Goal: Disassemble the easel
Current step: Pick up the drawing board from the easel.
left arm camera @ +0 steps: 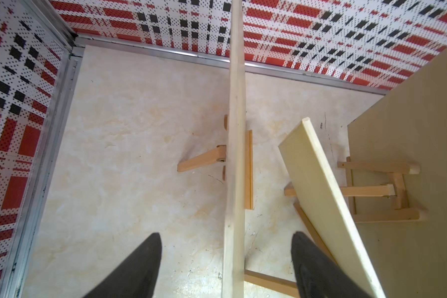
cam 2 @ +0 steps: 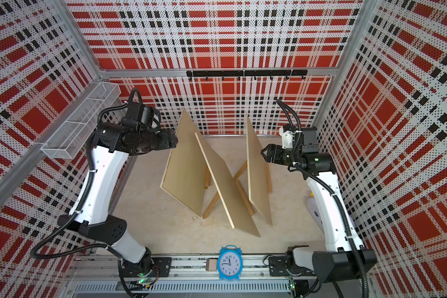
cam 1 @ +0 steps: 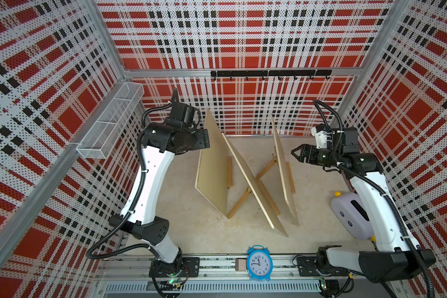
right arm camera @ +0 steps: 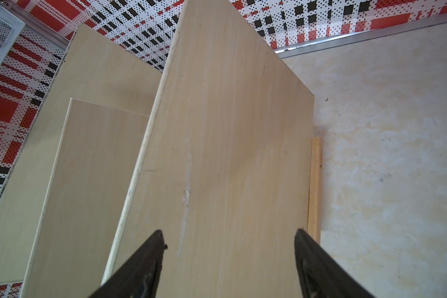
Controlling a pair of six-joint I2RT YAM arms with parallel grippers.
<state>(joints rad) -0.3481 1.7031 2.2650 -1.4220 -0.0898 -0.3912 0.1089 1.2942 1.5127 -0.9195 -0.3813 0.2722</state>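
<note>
Far left, up on the side wall: a white wire-mesh basket (cam 1: pixel 109 121), no part of the job.

Next, left of centre on the beige marbled tabletop (cam 1: pixel 181 227): the left pale plywood board (cam 1: pixel 212 167), standing nearly upright on a small light-wood easel (left arm camera: pixel 248 167), bottom edge in the front ledge, hinged back leg (left arm camera: pixel 201 161) splayed behind. Straddling its top edge: the left gripper (left arm camera: pixel 227 233), black fingers (left arm camera: pixel 145 258) spread, clear of both faces in the left wrist view.

Probably the step in hand: pinching this board to lift it off. To do it well:
- Centre over the edge and close squarely on both faces.
- Raise straight up until clear of the ledge.
- Avoid any sideways drag, likely to tip the light frame or knock the neighbour.

Mid-table: a second plywood board (cam 1: pixel 253 185), leaning steeply on its own easel, top corner near the first board.

Toward the right edge: a third plywood board (cam 1: pixel 284 175), upright on a third easel. Just beside it, apart from its face: the right gripper (right arm camera: pixel 229 230), jaws parted, pinching nothing. Useful as a steadying hand for a frame once a board lifts.
</note>
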